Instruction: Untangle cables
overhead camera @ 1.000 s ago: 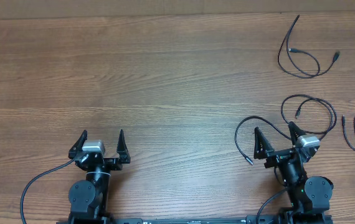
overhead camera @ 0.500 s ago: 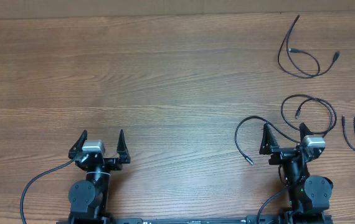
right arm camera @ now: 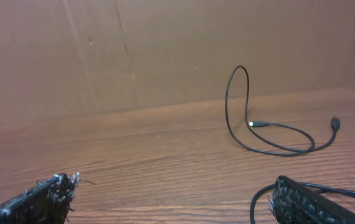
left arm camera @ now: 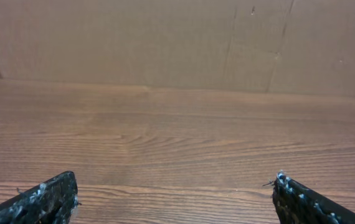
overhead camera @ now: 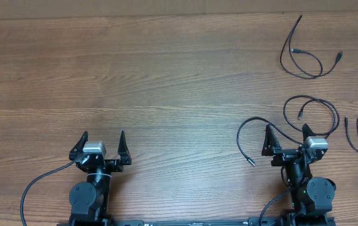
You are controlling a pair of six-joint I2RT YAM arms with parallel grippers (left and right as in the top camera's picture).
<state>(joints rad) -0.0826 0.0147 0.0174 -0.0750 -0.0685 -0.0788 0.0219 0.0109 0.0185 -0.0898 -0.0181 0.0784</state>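
Several thin black cables (overhead camera: pixel 290 39) curl loosely on grained wooden table (overhead camera: pixel 166 75) — both jaws pairs apart.

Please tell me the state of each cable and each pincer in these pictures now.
Left pincer: open, holding nothing.
Right pincer: open, holding nothing.
Far cable: lying loose, apart from the others.
Middle cable: loose loops just ahead of the right pincer, not held.
Edge cable: lying loose, partly out of view.
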